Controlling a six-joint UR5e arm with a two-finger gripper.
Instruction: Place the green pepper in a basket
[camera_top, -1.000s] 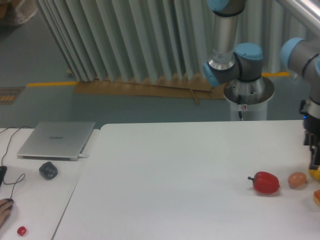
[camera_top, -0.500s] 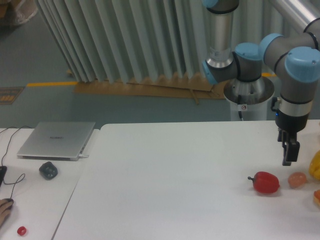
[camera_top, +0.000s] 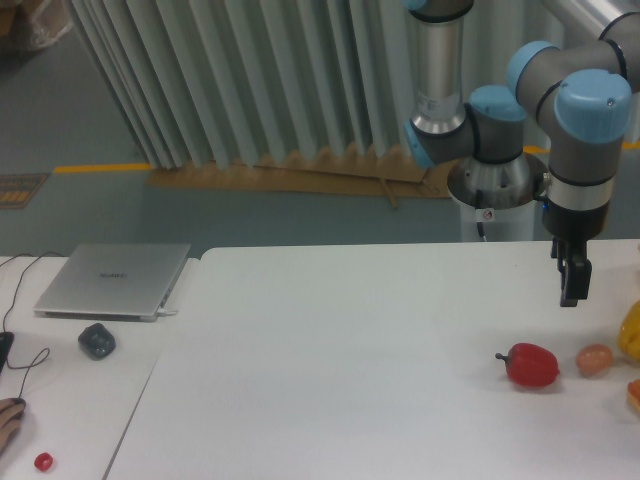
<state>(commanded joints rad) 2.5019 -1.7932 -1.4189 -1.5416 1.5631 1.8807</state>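
While my arm is travelling leftward and upward across the far right of the table (camera_top: 330, 340), my pincer (camera_top: 571, 285) is hanging above the surface with nothing between its fingers; whether they are parted or pressed together I cannot tell, since they are showing edge-on as one dark bar. A second ago the pincer was sitting at the extreme right edge of view, low beside a yellow item (camera_top: 630, 335); half a second ago it was hovering lower, almost over a small peach-coloured item (camera_top: 594, 359); now it is standing higher and slightly further left. Below and to the left of the pincer a red bell pepper (camera_top: 531, 365) is lying on its side, stem pointing to the left; the peach-coloured item is lying just below and slightly right; the yellow item and an orange-red item (camera_top: 634, 394) are lying further right, cut by the frame. The green pepper is appearing nowhere in view, nor is any basket. Far to the left of the pincer a closed laptop (camera_top: 113, 281) is resting on a side table. I am judging that the rise and shift are a search or transit move, and that grasping is not yet beginning.
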